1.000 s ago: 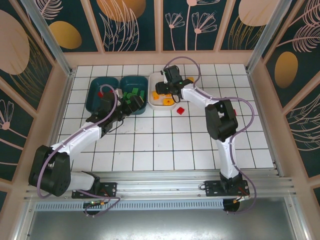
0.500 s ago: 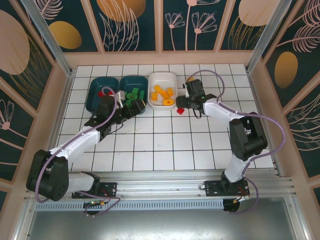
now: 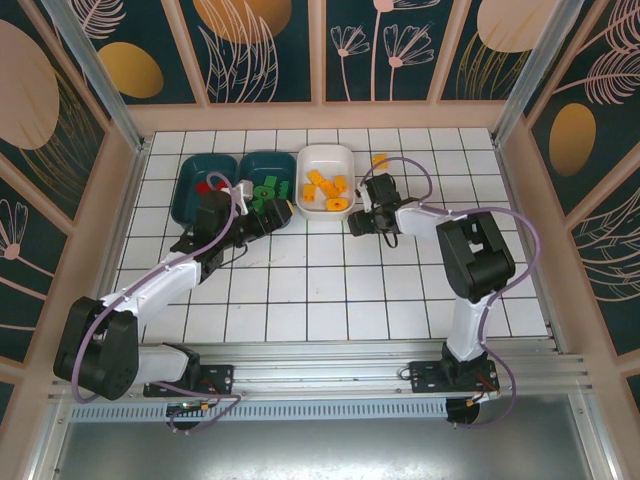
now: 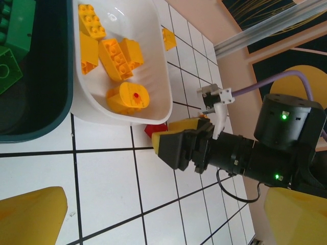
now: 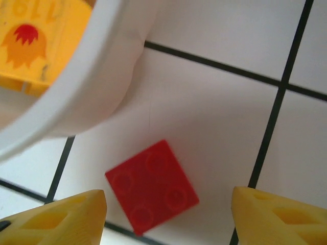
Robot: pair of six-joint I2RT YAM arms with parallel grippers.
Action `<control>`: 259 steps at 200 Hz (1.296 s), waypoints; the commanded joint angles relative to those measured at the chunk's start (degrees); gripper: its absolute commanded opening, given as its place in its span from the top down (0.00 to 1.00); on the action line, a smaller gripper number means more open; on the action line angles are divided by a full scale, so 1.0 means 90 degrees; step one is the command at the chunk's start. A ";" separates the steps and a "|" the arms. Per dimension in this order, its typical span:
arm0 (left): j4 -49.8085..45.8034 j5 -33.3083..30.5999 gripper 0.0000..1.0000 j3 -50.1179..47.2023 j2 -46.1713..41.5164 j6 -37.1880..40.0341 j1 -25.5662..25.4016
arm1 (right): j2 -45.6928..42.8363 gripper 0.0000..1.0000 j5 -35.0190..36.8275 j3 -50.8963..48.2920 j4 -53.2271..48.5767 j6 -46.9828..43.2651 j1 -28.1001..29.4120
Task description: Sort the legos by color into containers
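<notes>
Right claw (image 3: 358, 222) sits low over the worktop (image 3: 330, 290), off the near right corner of the white tray (image 3: 325, 150). Its jaws are apart and straddle the loose red brick (image 5: 152, 186). In the right wrist view, bare tile shows between the brick and each yellow fingertip (image 5: 56, 217), so nothing is gripped. The brick lies flat, studs up, just beside the tray wall.

Left claw (image 3: 272, 213) is wide open and empty, hovering at the near edge of the middle teal tray (image 3: 250, 160).

Containers, back row, left to right:
- Left teal tray (image 3: 185, 205): red pieces (image 3: 205, 185), count unclear.
- Middle teal tray: green bricks (image 3: 265, 190).
- White tray: orange-yellow bricks (image 3: 325, 188), at least five in the left wrist view, one of them rounded with a red dot.

A stray orange-yellow brick (image 3: 380, 160) lies on the worktop right of the white tray.

Change: a second ago the right claw was over the white tray, and the loose red brick lay uncovered in the top view. Now the claw has swung round and come down over the brick, hiding it from above. The left arm has barely shifted.
</notes>
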 commanded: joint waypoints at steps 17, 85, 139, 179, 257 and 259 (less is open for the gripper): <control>0.0032 -0.0048 0.02 -0.0060 -0.0054 0.0086 -0.0013 | 0.0372 0.38 0.0220 0.0264 0.0230 -0.0421 -0.0030; -0.0089 -0.0098 0.01 0.0059 -0.0014 0.0151 -0.0009 | 0.0240 0.64 0.0104 0.0123 0.0222 -0.0442 0.0006; -0.0464 -0.0501 0.01 0.0093 -0.0145 0.0180 0.0023 | -0.0693 0.71 0.0399 -0.0466 0.0205 0.0006 0.0064; -0.1044 -0.0917 0.02 0.0048 -0.0138 -0.0197 0.0705 | -0.1755 0.73 0.0514 -0.0580 -0.0035 0.0517 0.0501; -0.2461 -0.1778 0.01 -0.0190 -0.1384 -0.0536 0.2680 | 0.0527 0.73 -0.0104 0.2550 0.0704 0.1214 0.2601; -0.2491 -0.1759 0.02 -0.0191 -0.1380 -0.0521 0.2751 | 0.0629 0.73 -0.0127 0.2676 0.0718 0.1222 0.2626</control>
